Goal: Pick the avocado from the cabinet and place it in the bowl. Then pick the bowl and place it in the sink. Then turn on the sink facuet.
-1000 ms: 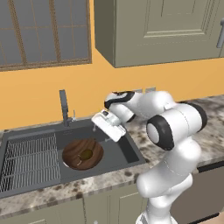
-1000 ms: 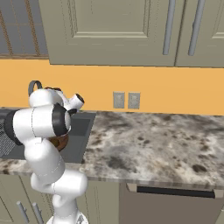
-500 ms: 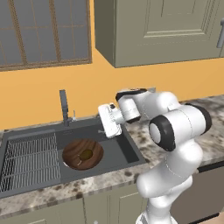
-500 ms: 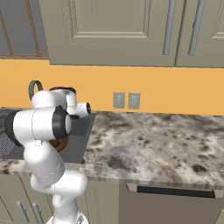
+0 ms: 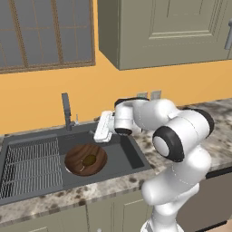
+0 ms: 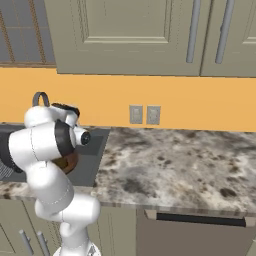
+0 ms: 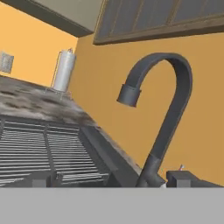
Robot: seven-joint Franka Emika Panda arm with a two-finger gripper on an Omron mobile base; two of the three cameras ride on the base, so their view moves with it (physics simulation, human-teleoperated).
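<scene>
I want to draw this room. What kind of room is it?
Most likely a kitchen: a dark grey sunken sink with a dark curved faucet, a speckled stone counter, and greyish-beige wall cabinets above.

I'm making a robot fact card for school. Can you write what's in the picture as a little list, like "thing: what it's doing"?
avocado: lying inside the bowl
bowl: sitting in the sink, beside the wire grid
sink: dark basin set into the speckled counter
faucet: upright behind the sink; no water seen running
gripper: open, holding nothing, above the sink and pointed toward the faucet
task stage: avocado and bowl are placed; faucet not yet turned on
</scene>
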